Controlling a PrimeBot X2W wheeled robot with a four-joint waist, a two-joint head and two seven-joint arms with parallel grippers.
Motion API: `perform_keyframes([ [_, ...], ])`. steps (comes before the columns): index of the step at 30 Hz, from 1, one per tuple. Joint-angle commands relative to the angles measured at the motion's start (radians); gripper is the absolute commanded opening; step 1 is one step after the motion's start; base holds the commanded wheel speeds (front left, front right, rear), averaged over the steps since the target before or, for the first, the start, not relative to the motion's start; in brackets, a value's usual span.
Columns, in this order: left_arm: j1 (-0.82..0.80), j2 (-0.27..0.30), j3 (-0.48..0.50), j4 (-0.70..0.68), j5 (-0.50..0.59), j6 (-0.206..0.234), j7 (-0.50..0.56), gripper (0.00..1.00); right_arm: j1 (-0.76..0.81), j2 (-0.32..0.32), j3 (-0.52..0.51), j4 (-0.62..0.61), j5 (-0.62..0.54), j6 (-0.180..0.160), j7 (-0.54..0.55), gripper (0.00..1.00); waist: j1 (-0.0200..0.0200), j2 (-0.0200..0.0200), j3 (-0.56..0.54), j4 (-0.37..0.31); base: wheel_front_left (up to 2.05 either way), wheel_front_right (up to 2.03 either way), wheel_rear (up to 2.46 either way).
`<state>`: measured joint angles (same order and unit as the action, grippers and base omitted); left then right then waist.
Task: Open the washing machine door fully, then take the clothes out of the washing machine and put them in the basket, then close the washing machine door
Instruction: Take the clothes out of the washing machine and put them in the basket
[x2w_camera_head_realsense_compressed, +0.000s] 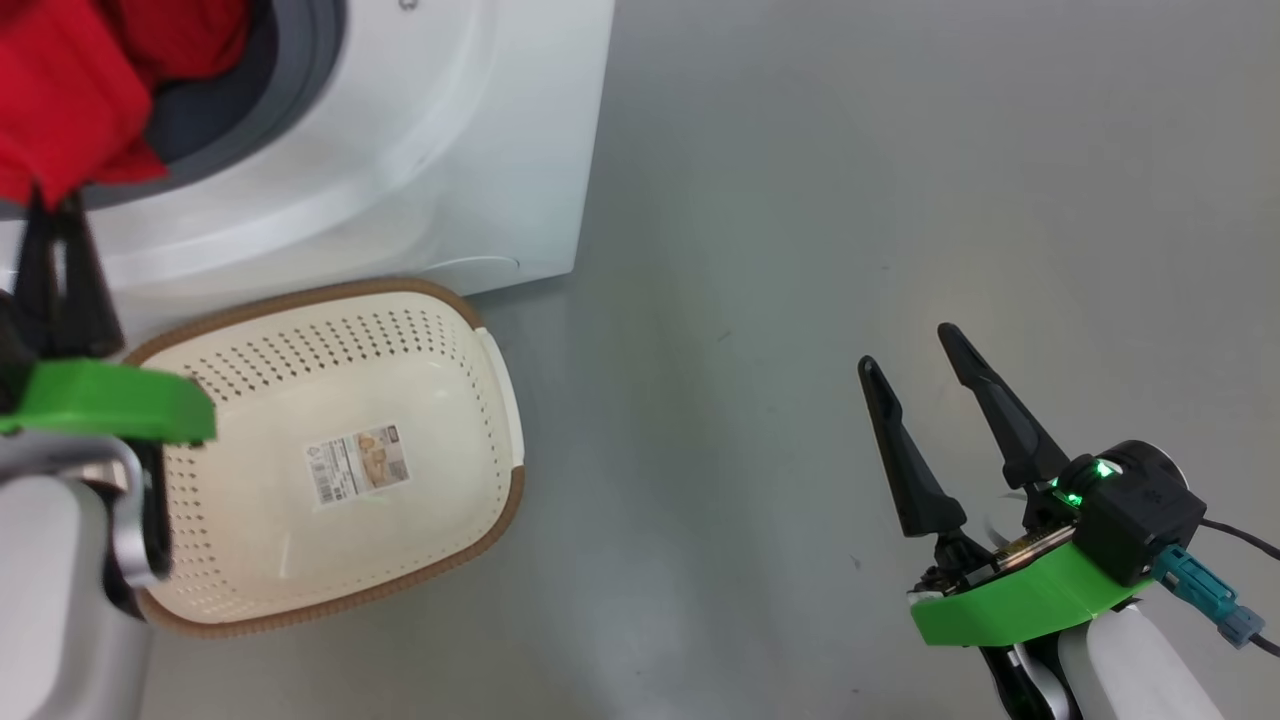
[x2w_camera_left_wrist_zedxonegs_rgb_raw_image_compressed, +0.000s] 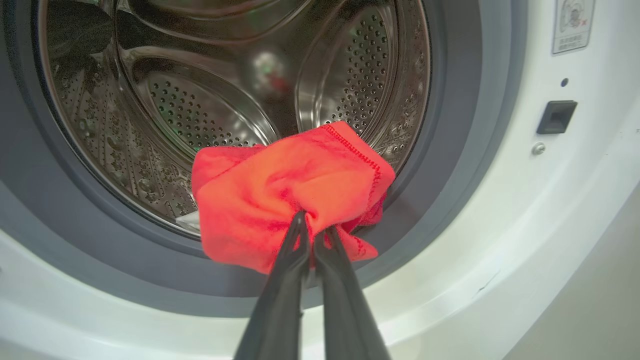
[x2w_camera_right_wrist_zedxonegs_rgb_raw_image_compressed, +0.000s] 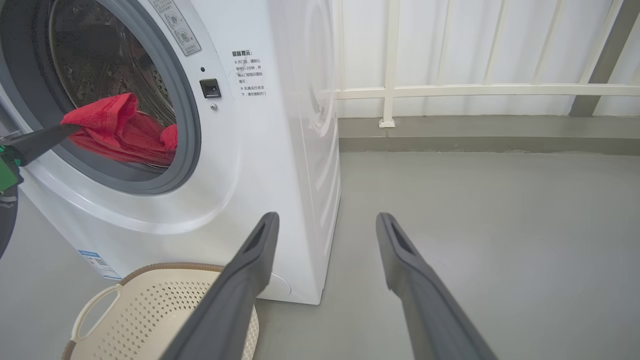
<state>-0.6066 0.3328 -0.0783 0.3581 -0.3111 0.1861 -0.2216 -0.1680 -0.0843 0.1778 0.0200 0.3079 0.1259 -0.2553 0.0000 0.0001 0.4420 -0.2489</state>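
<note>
LAUNDRY PULLED FROM THE DRUM: The robot's left gripper (x2w_camera_left_wrist_zedxonegs_rgb_raw_image_compressed: 312, 225) clamps its two long dark fingers together on a fold of the clothes (x2w_camera_left_wrist_zedxonegs_rgb_raw_image_compressed: 285, 195), a bright red bundle with a stitched hem, at the mouth of the washing machine (x2w_camera_left_wrist_zedxonegs_rgb_raw_image_compressed: 500, 225). The fabric hangs at the lower right of the opening, partly in front of the perforated steel drum (x2w_camera_left_wrist_zedxonegs_rgb_raw_image_compressed: 200, 110) and reaching down over the grey rubber gasket (x2w_camera_left_wrist_zedxonegs_rgb_raw_image_compressed: 450, 165). A sliver of white shows beneath the red at the drum's lip. In the right wrist view the bundle lies across the lower part of the opening, with the left gripper's fingers meeting it from that view's left edge.

The white front-loader stands on the grey floor (x2w_camera_head_realsense_compressed: 850, 200). A dark latch socket (x2w_camera_left_wrist_zedxonegs_rgb_raw_image_compressed: 556, 116) and a small screw sit to the right of its opening, and a small blue label (x2w_camera_right_wrist_zedxonegs_rgb_raw_image_compressed: 100, 262) sits low on its front. The basket (x2w_camera_head_realsense_compressed: 500, 500), cream-white and perforated with a brown woven-look rim, sits on the floor just in front of the machine's base, near its front corner and below the opening. A paper label (x2w_camera_head_realsense_compressed: 357, 463) shows on its bottom.

The right gripper (x2w_camera_head_realsense_compressed: 905, 346) hovers over the floor well apart from both machine and basket, its fingers spread wide and gripping nothing. A white railing (x2w_camera_right_wrist_zedxonegs_rgb_raw_image_compressed: 450, 90) runs along the far edge of the floor, beyond the machine's side panel
</note>
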Motion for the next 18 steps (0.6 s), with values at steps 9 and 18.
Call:
perform_keyframes([
  [9,0.134,0.014,0.011,-0.164,-0.012,0.029,0.016,0.00,0.028,0.005,0.008,-0.024,-0.015,0.005,-0.006,1.00,0.0000,-0.0001,-0.053,0.015,0.00,0.00,0.00],
  [18,0.231,-0.009,-0.012,-0.276,-0.011,0.057,0.029,0.00,0.035,0.010,-0.008,-0.031,-0.023,0.005,-0.006,1.00,0.0000,-0.0001,-0.080,0.026,0.00,0.00,0.00],
])
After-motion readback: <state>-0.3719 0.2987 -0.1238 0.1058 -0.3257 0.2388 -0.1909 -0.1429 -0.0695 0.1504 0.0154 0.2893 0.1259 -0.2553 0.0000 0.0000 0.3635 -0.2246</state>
